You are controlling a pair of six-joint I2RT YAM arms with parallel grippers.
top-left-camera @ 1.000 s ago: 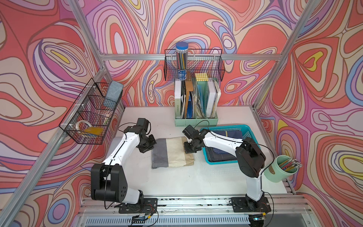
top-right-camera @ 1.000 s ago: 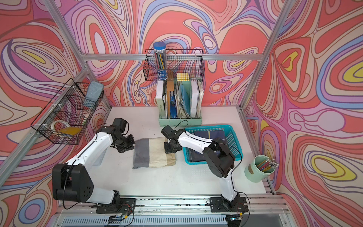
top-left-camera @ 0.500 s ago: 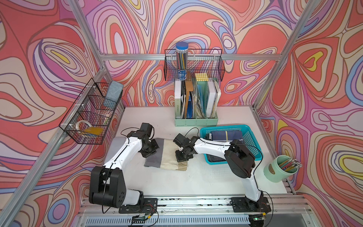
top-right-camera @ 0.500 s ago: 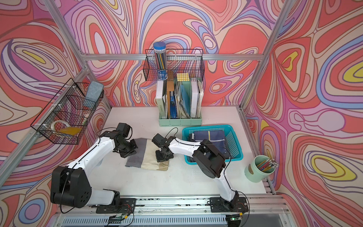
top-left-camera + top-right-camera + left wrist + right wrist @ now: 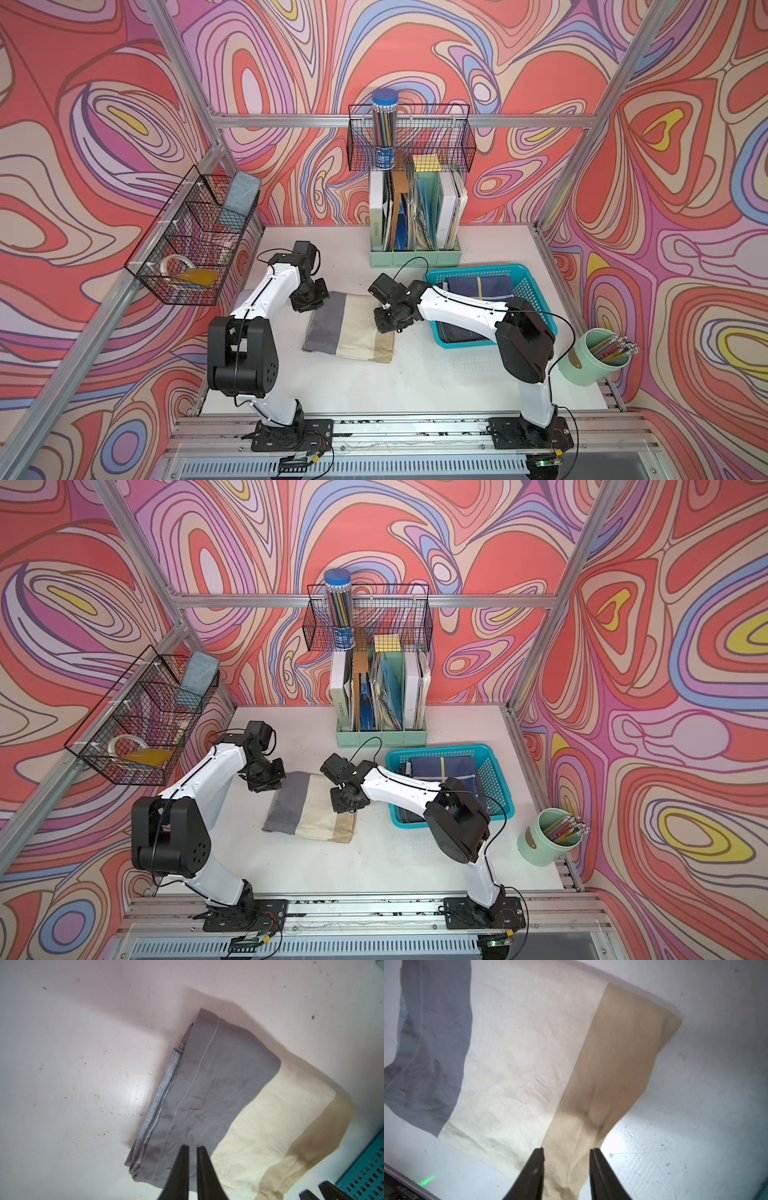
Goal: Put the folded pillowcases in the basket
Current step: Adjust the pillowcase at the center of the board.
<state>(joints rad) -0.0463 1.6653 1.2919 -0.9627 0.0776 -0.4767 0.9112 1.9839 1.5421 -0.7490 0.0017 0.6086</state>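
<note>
In both top views the folded pillowcase (image 5: 349,328) (image 5: 311,808), banded grey, cream and tan, lies flat on the white table (image 5: 415,386). It is just beside the basket (image 5: 473,269) (image 5: 440,748) and outside it. My left claw (image 5: 308,305) hangs over its far grey corner, and my right claw (image 5: 388,324) hangs over the tan edge nearest the basket. A dark blue folded cloth (image 5: 478,286) lies inside the basket, and my right forearm crosses above the basket's near corner.

From my left wrist, my left claw (image 5: 192,1147) shows a narrow slit between its tips: slightly parted and gripping nothing, above the grey band of the pillowcase (image 5: 218,1095). I cannot tell whether the tips touch the fabric. A corner of the basket (image 5: 369,1172) shows beyond the tan band.

From my right wrist, my right claw (image 5: 566,1150) is released, its tips well apart. The tan band of the pillowcase (image 5: 529,1053) shows between them, with a raised crease running through it. Nothing is clamped.
</note>
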